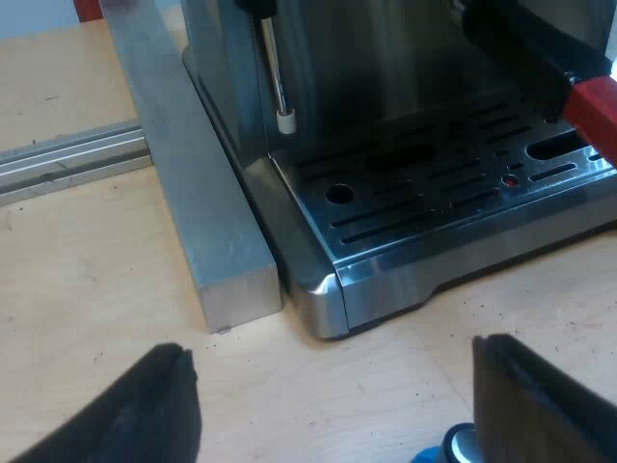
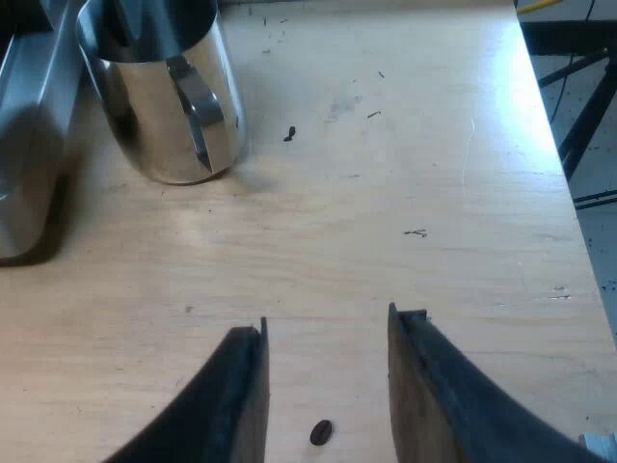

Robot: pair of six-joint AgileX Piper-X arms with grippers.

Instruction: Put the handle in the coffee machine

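1. Left end effector (image 1: pixel 330 349): its two black fingers (image 1: pixel 145 415) stand wide apart and hold nothing. It hangs over the bench (image 1: pixel 87 289), near the front corner of the espresso machine (image 1: pixel 386 260).
2. Espresso machine, front: the slotted drip tray (image 1: pixel 453 183) lies under the steam wand (image 1: pixel 277 77), whose white tip hangs above the tray's corner.
3. Handle (image 1: pixel 540 58), the task's thing: it is dark with a red end (image 1: pixel 596 111) and reaches out over the drip tray at the machine's front, well apart from the left end effector. Its metal head is hidden, so whether it is locked in cannot be told.
4. Metal bar (image 1: pixel 183 174): it lies on the bench along the machine's side, just beside the base. A grooved rail (image 1: pixel 67 159) runs up to it.
5. Blue item (image 1: pixel 434 453): it sits close by one finger of the left end effector, with too little showing to identify it.
6. Right end effector (image 2: pixel 328 321): its fingers are spread and empty above the bench. A coffee bean (image 2: pixel 321 431) lies on the bench between them.
7. Steel jug (image 2: pixel 164 87): it stands upright on the bench, well apart from the right end effector.
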